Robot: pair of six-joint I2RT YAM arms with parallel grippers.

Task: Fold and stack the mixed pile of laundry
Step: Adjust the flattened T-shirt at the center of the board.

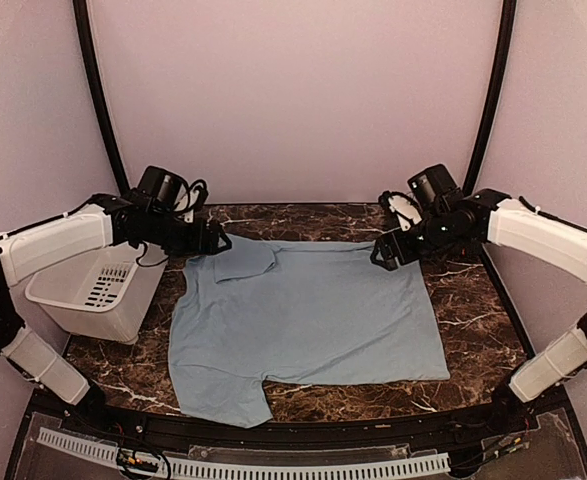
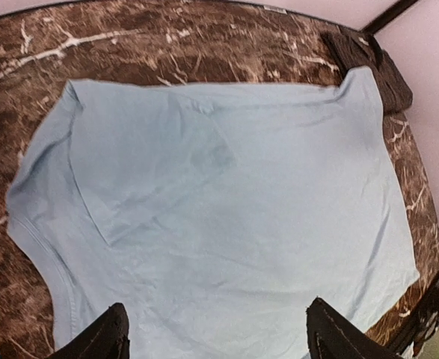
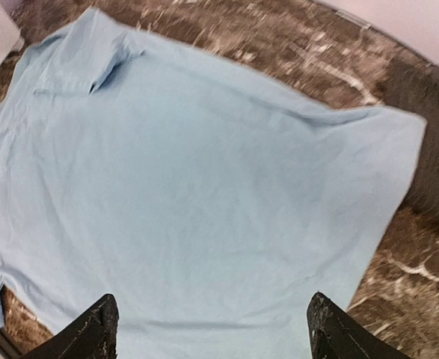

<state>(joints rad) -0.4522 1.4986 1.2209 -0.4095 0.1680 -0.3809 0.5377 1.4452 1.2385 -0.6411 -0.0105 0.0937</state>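
Though flat on marble table point(image 1: 476, 305), light blue T-shirt point(image 1: 303, 315).

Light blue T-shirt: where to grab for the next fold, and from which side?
Grip the light blue T-shirt along its far edge: left gripper at the folded-in sleeve, right gripper at the far hem corner. Come down from the far side, where both hover open. It lies flat, so probably only the edges offer a pinchable lip.

Light blue T-shirt point(image 1: 303, 310) spread flat, one sleeve folded in, dark shirt point(image 2: 372, 63) touching its corner
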